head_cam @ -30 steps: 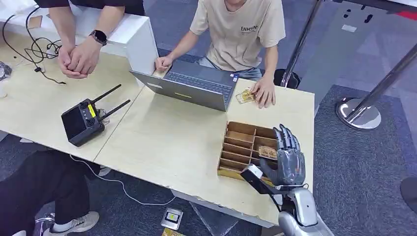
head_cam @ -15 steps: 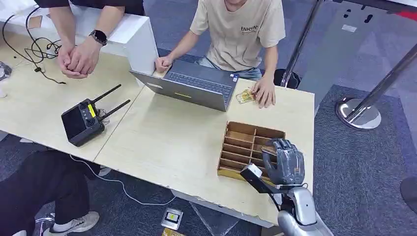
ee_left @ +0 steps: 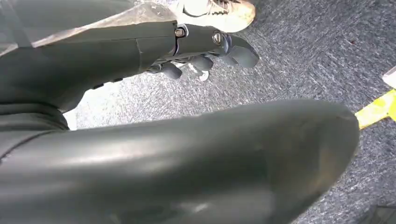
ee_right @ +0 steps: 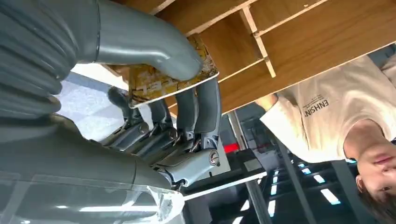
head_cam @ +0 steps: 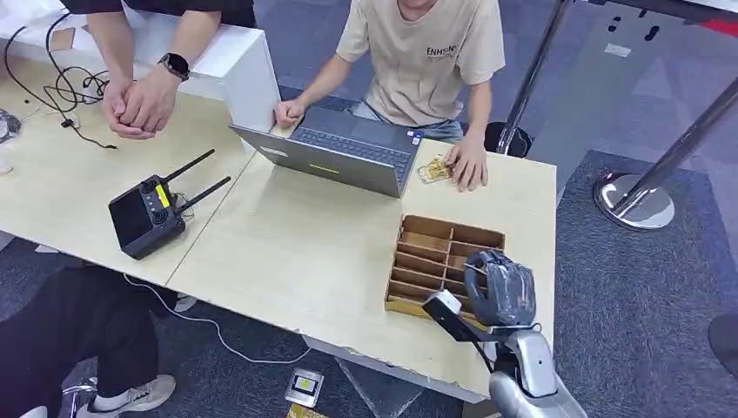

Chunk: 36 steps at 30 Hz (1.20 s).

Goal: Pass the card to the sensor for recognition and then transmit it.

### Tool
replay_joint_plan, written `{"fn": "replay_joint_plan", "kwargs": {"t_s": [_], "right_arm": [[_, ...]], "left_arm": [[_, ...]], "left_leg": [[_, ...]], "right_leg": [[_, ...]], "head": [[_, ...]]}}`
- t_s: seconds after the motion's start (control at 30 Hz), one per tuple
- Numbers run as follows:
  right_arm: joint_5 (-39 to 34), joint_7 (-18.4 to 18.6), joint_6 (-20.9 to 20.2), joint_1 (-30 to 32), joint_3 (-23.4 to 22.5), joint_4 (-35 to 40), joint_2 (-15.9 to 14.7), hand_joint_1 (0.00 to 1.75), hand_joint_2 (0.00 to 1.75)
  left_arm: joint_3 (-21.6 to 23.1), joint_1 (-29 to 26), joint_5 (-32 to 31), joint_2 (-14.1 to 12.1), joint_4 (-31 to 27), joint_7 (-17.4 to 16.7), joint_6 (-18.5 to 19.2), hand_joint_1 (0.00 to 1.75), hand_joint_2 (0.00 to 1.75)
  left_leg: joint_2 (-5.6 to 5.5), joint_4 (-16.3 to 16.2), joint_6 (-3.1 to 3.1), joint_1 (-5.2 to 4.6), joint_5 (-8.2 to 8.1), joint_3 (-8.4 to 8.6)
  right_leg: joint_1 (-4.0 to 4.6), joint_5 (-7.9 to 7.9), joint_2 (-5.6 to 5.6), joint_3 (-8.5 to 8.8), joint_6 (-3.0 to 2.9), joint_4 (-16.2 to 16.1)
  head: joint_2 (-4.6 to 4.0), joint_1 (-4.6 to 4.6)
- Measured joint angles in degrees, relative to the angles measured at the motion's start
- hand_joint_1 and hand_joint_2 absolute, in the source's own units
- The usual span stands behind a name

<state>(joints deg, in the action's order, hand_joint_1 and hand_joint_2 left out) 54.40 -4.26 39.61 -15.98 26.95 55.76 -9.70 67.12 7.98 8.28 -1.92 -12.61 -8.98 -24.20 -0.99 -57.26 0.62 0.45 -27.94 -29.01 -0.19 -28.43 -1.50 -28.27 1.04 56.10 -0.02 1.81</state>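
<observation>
The right hand (head_cam: 499, 292) is curled over the near-right part of the tray (head_cam: 432, 250), thumb and fingers (ee_right: 201, 105) pinching a yellowish card (ee_right: 170, 74) that's right at the tray's slots. The grip looks thin to me: the pinch sits near one edge of the card, so if the hand comes up at an angle the card could catch a divider and twist out or drop back in. A snag like that could also drag the whole tray, which sits close to the counter (head_cam: 305, 252) edge on the robot's side.

Room-wise, straight up from the tray is open. Beyond the tray a person's hand (head_cam: 468, 165) rests on another card (head_cam: 432, 170) beside the laptop (head_cam: 339, 150), so a sweep that way gets tight. Left of the tray is bare counter out to the controller (head_cam: 148, 213). The left hand (ee_left: 205, 51) hangs over the floor, fingers loosely apart and holding nothing.
</observation>
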Motion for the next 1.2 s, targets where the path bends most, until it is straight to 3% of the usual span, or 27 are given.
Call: {"fn": "replay_joint_plan", "kwargs": {"t_s": [0.67,1.0,1.2], "right_arm": [[-1.6,-0.5,0.1,-2.0,0.9,1.8,-0.1,1.75,1.75],[2.6,5.4,-1.9,-7.0,1.4,17.1,-2.1,1.75,1.75],[3.5,6.6,-3.9,-10.4,1.7,28.1,-3.1,1.75,1.75]], "left_arm": [[0.0,-0.1,-0.4,0.0,0.0,0.0,-0.3,0.00,0.00],[-0.2,-0.1,-1.1,0.0,0.0,0.1,-0.2,0.00,0.00],[-0.9,-0.2,-1.9,0.0,0.0,0.3,0.1,0.00,0.00]], "left_leg": [[0.00,0.0,0.00,0.00,0.00,0.02],[0.01,0.0,0.00,-0.01,0.00,0.02],[0.01,0.0,0.00,0.00,0.01,0.03]], "right_leg": [[0.00,0.01,0.00,0.02,0.00,0.0],[-0.01,0.02,0.00,0.02,0.01,0.0],[0.00,0.02,0.01,0.01,0.01,0.0]], "head": [[0.00,-0.02],[0.00,0.00],[0.00,0.00]]}}
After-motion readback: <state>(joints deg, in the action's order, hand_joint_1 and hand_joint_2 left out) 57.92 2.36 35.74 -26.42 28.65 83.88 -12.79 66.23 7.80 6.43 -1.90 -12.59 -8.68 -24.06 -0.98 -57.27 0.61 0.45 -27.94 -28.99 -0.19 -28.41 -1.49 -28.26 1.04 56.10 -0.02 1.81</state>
